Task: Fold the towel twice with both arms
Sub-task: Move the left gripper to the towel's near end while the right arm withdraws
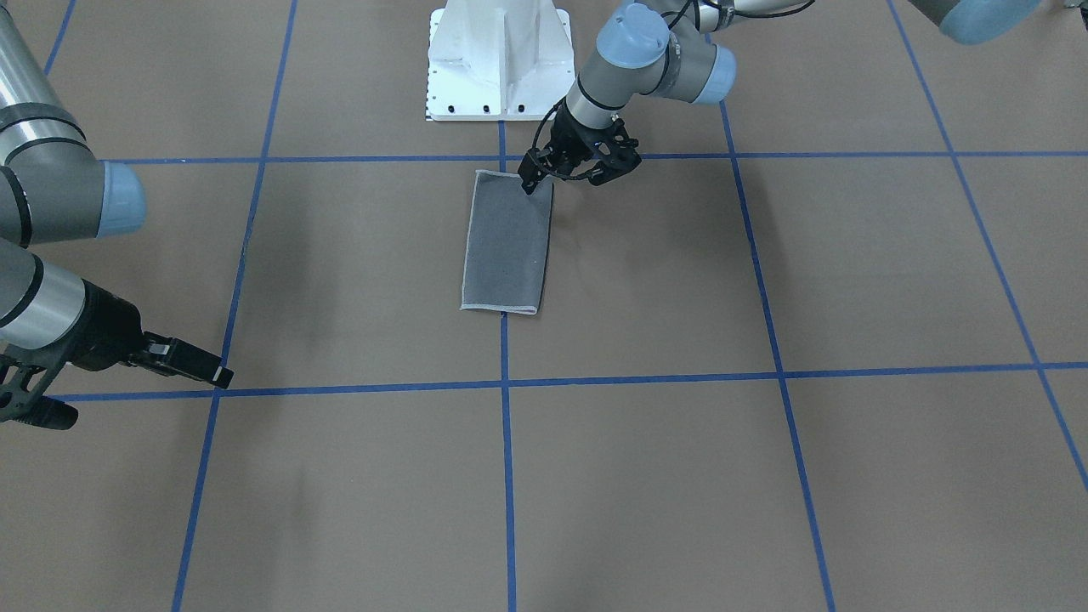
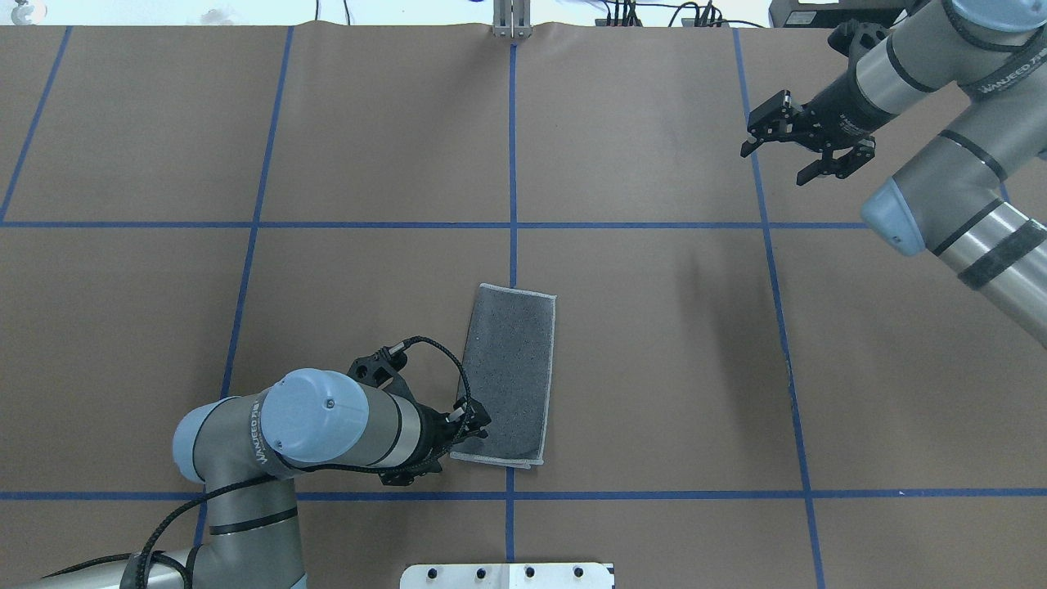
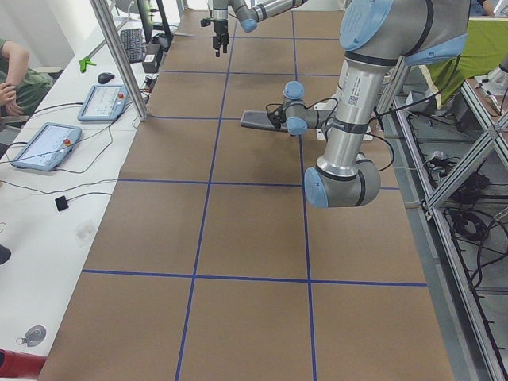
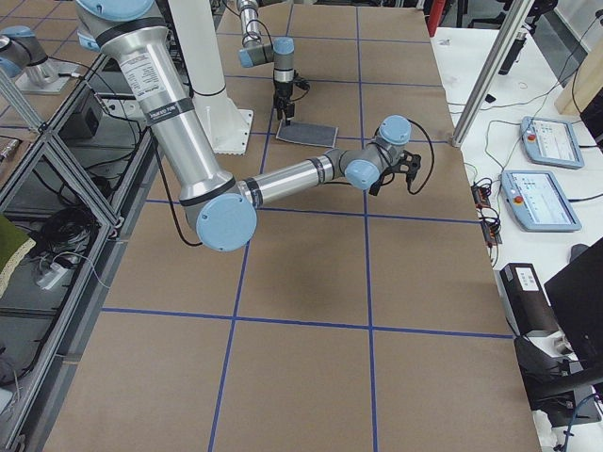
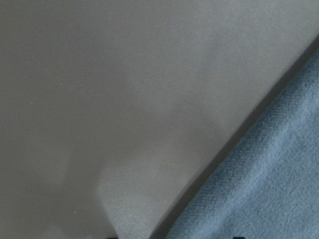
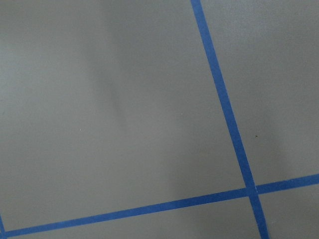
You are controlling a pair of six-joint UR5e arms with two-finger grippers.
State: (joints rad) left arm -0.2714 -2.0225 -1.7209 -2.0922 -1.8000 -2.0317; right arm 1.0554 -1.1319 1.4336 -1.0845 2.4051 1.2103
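Note:
The towel (image 1: 506, 246) (image 2: 511, 376) lies flat near the table's middle as a narrow folded rectangle, dark grey face up, pale stitched edge showing. My left gripper (image 1: 565, 178) (image 2: 468, 429) is low at the towel's corner nearest the base, open, one finger resting at that corner and the other beside the cloth. Its wrist view shows the towel's edge (image 5: 269, 189) very close against bare table. My right gripper (image 2: 777, 164) (image 1: 127, 391) hovers open and holding nothing, far off the towel toward the table's far right.
The white pedestal base (image 1: 497, 59) (image 2: 507, 575) stands just behind the towel. Blue tape lines (image 6: 224, 109) grid the brown table. Control tablets (image 3: 48, 147) (image 4: 542, 198) and cables lie on the side bench, where a person's arm (image 3: 12, 75) rests.

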